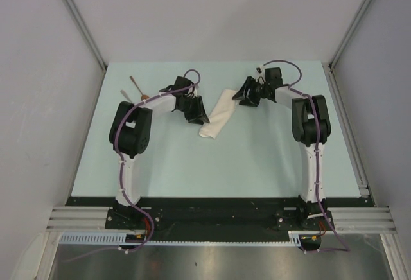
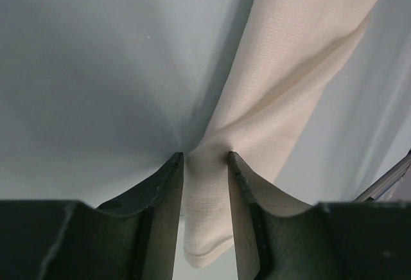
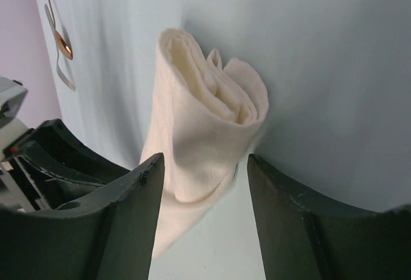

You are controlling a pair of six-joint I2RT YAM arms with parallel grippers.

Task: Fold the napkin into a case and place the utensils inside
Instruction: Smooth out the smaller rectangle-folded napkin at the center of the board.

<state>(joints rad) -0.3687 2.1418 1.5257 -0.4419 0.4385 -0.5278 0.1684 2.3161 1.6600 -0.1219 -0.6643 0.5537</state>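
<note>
Find napkin already rolled into a long narrow pouch shape, flat on the tabletop, roughly central, between the two arms. Read its long axis as diagonal in the top view: far end pointing toward the right arm, near end toward the left arm.

See left fingers straddling the near end, with cloth across the whole gap. Cannot tell whether pinching or merely flanking. See right fingers spread wide about the far end, released, with a sliver of bare tabletop between one finger and the cloth. Note layered, loosely open folds at one end in the right wrist view.

Locate fork and spoon side by side at the far left of the tabletop, well apart from the napkin.

Judge the step in hand as finishing the fold and letting go. To do it well:
- Loosen fully before moving.
- Lift straight up off the cloth.
- Avoid sideways drag, to spare the layers from unrolling and the axis from swinging.
- Keep the layered end open and unflattened, ready for fork and spoon.
- In case of springing, pin one end lightly while backing the other fingers off.
</note>
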